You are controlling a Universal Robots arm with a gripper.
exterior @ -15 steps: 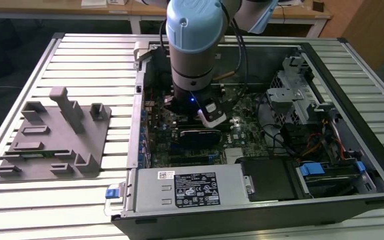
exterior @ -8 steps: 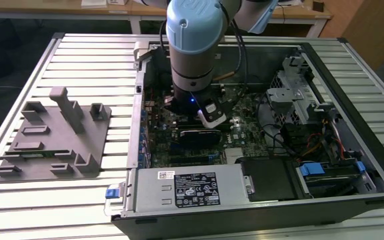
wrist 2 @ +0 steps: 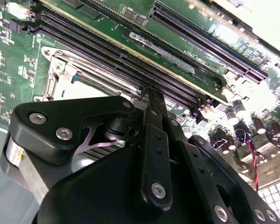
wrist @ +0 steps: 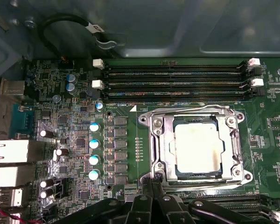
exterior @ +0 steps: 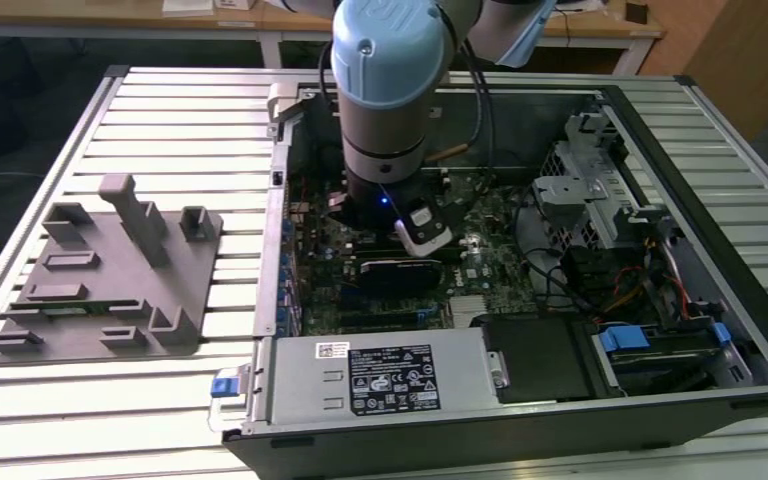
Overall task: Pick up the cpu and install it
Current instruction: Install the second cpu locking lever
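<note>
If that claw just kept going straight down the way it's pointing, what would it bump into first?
Probably the motherboard, at the edge of the socket where the cpu lies. The claw hangs beside that edge, though depth is hard to judge.

Cpu [wrist: 199, 148], pale silvery square chip, lying flat, seated inside the metal socket frame [wrist: 159, 140] on the motherboard

White label w/ unreadable print on power supply [exterior: 377, 378], no legible text elsewhere
</note>
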